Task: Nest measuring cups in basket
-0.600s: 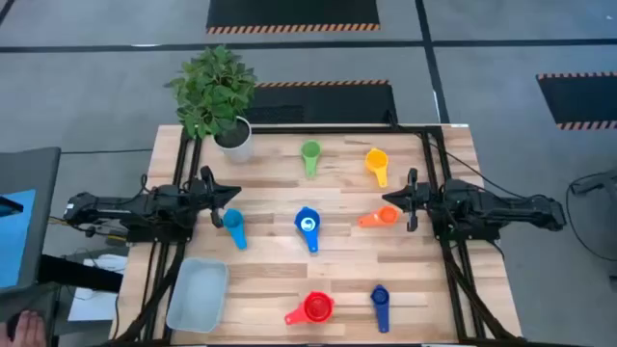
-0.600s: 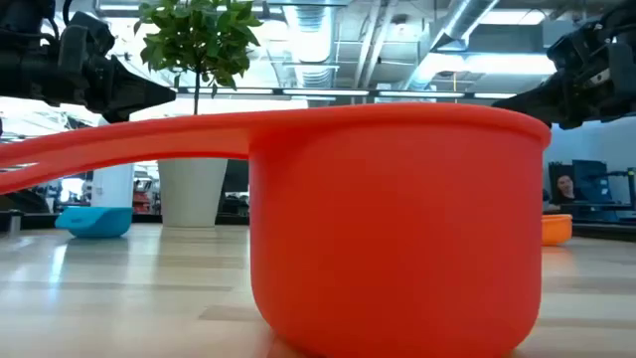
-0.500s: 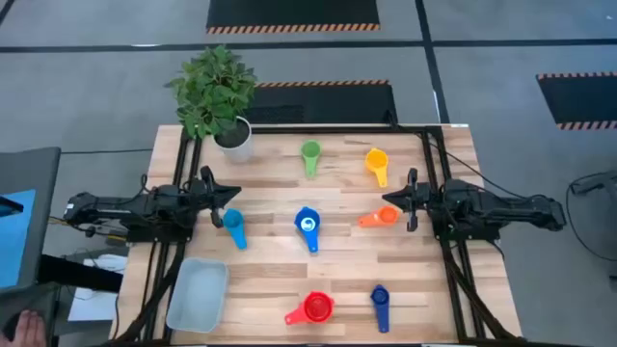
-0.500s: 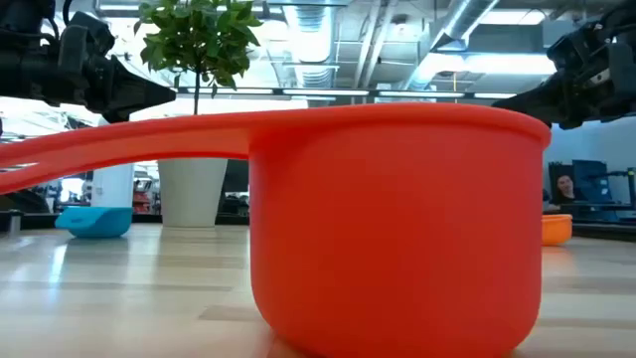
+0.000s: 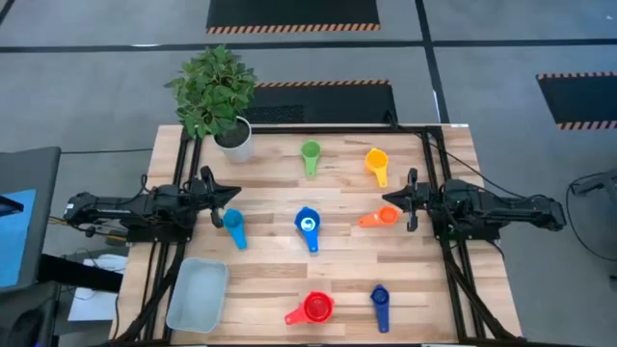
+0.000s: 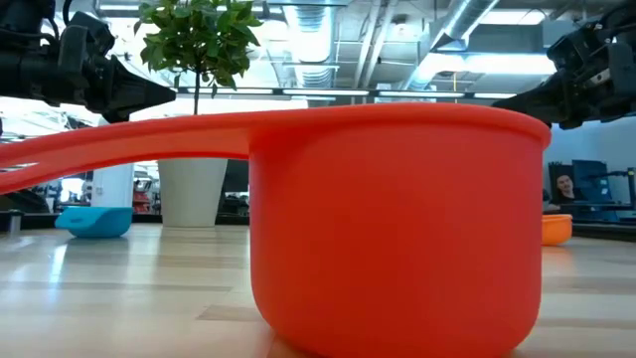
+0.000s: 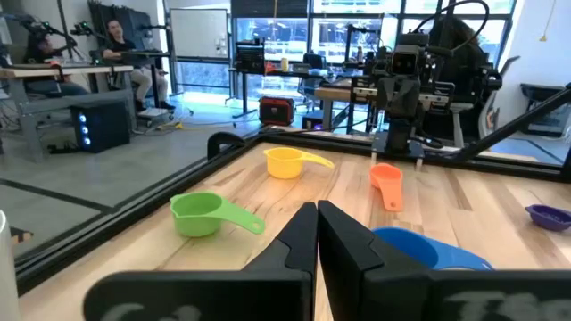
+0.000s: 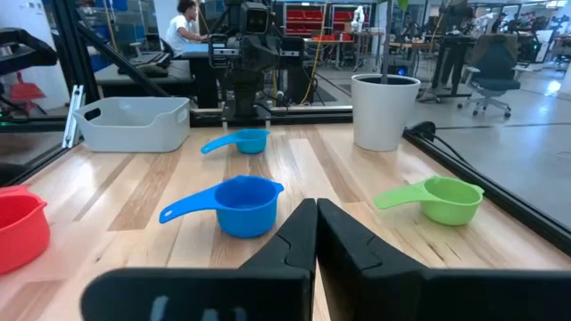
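High view, left gripper: fingers are pressing together, holding nothing, hovering at the table's left edge just beside the light blue cup.
Left fingers: closed pads are meeting in the left wrist view, touching no cup.
Right gripper: fingers are pressing together, holding nothing, hovering at the right edge just above the orange cup.
Right fingers: closed pads are meeting in the right wrist view, touching no cup.
Blue cup: sitting at the table's centre, between the two grippers.
Green cup: sitting near the far edge, well apart from both grippers.
Yellow cup: sitting right of the green cup, handle pointing toward the near side.
Red cup: sitting near the front edge, filling the low view.
Dark blue cup: sitting just right of the red cup.
Basket: sitting at the front-left corner, holding no cups.
Plant pot: standing at the far-left corner.
Table: carrying all seven cups, apart from one another.
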{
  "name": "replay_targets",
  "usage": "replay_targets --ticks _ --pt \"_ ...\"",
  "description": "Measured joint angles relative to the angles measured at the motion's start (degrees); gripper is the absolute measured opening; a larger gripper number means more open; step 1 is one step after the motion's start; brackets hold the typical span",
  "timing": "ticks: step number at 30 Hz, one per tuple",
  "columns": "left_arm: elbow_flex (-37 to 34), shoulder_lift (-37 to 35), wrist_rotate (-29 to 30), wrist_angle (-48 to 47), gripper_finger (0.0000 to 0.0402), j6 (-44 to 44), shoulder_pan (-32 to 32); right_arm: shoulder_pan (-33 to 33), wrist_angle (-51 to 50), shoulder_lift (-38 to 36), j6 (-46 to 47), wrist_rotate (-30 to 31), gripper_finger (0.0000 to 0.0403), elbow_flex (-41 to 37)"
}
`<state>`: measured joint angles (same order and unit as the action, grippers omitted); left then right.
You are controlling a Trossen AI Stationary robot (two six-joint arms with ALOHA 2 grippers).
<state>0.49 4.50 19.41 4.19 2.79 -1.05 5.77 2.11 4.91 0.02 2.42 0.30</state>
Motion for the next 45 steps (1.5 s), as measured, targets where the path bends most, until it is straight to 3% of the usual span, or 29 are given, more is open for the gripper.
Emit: replay_targets --ticks 23,31,36,45 --pt "0.00 0.00 0.38 0.02 0.0002 -2.36 -0.01 0.00 -0.01 0.00 -0.01 -0.01 0.0037 -0.01" --pt "0.00 0.00 0.38 0.02 0.0002 1.36 -0.01 0.01 -0.02 0.00 -0.01 0.00 0.0037 -0.02" --pt "0.00 -0.02 3.99 2.90 0.0002 -0.53 0.09 0.00 -0.01 0.00 0.00 -0.01 0.0037 -0.01" --pt "0.00 0.02 5.38 2.56 0.0003 1.96 0.08 0.05 3.02 0.03 2.19 1.73 0.0037 -0.02"
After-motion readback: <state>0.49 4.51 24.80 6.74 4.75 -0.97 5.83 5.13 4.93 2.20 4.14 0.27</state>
